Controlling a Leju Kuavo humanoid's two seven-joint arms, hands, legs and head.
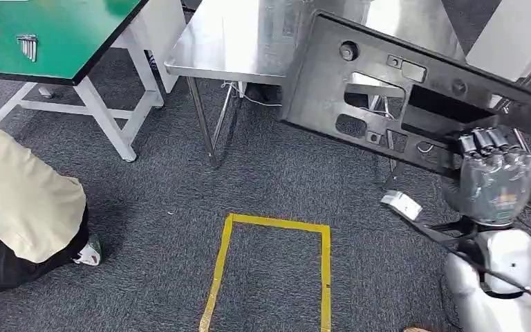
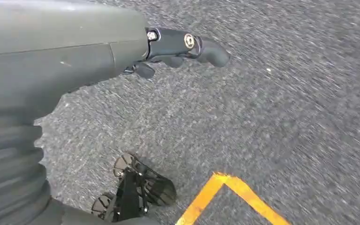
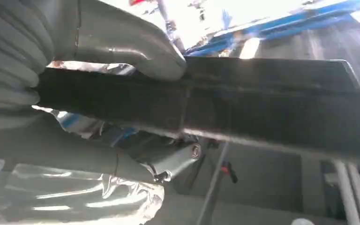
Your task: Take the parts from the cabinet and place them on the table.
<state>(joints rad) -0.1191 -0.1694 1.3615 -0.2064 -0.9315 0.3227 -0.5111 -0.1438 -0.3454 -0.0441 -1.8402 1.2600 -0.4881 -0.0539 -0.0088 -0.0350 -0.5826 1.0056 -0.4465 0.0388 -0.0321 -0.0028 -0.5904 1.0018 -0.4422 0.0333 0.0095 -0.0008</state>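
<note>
My right hand (image 1: 496, 178) grips the dark panel (image 1: 387, 90) at its lower edge, thumb (image 3: 136, 51) on one face and fingers (image 1: 487, 142) curled over the other. The panel's long axis runs up and away from that hand toward the steel table (image 1: 235, 41), which lies just beyond the panel's far end. My left hand (image 2: 178, 47) hangs over the carpet (image 2: 286, 103), loosely spread, holding nothing, farther from the table.

Hex keys (image 1: 27, 45) on green table (image 1: 76, 41)
</note>
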